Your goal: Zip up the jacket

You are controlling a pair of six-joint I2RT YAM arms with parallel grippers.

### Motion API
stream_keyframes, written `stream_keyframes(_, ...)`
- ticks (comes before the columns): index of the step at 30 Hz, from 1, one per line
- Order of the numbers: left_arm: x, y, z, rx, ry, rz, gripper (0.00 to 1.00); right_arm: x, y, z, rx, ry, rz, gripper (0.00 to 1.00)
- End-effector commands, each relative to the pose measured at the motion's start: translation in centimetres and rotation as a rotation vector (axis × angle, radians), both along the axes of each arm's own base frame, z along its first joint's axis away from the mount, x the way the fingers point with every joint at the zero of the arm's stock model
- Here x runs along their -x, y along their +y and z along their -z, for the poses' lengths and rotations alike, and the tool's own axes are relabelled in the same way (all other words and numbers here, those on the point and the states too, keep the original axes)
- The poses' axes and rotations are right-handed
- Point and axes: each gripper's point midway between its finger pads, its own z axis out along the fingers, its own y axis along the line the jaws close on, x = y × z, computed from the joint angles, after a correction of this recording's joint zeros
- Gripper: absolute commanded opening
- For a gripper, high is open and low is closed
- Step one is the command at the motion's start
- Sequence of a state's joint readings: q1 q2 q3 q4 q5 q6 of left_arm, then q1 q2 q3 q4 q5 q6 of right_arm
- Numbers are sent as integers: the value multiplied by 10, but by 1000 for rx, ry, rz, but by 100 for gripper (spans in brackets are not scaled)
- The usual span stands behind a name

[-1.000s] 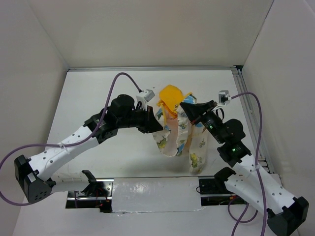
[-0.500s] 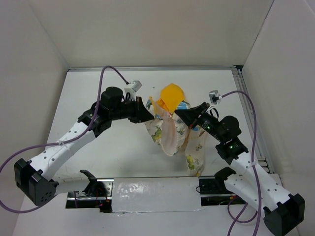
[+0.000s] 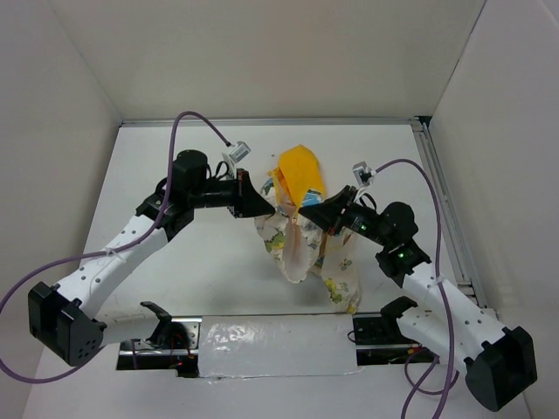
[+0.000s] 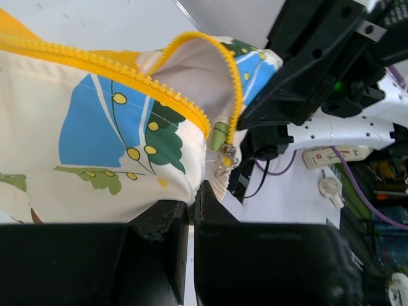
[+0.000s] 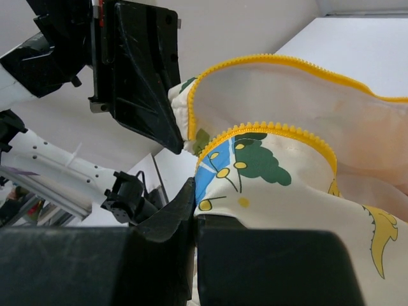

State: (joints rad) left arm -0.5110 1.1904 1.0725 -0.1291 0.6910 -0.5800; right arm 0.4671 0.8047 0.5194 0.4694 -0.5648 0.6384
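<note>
Cream cloth with cartoon prints, edged by yellow zip teeth, is seen stretched between the two arms. The jacket is held up over the middle of the table, with its orange hood uppermost and the rest hanging in folds. Whether the lower end rests on the table cannot be told.

The left claw is closed almost fully, and a thin fold of the cloth is pinched between its fingers just below one row of teeth. The right claw is closed tight on the opposite front edge. The two rows of teeth are seen apart at the top, so the zip is judged not yet done up there. A small metal zip pull hangs where the rows meet and is gripped by neither claw.

Several things could go wrong from here. Only a little cloth is held on each side, so too hard a tug could drag an edge free and the jacket would be dropped. The claws are very near each other, so they could be knocked together if either is turned carelessly. If one edge is released to reach the pull, tension could be lost and loose lining could be caught in the teeth.
</note>
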Motion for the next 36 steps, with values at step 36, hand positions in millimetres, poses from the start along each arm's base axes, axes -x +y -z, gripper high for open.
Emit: stream_keyframes(36,21,-14,-3,70,-19,161,0,7,21,-36,-114,-115,-121,0)
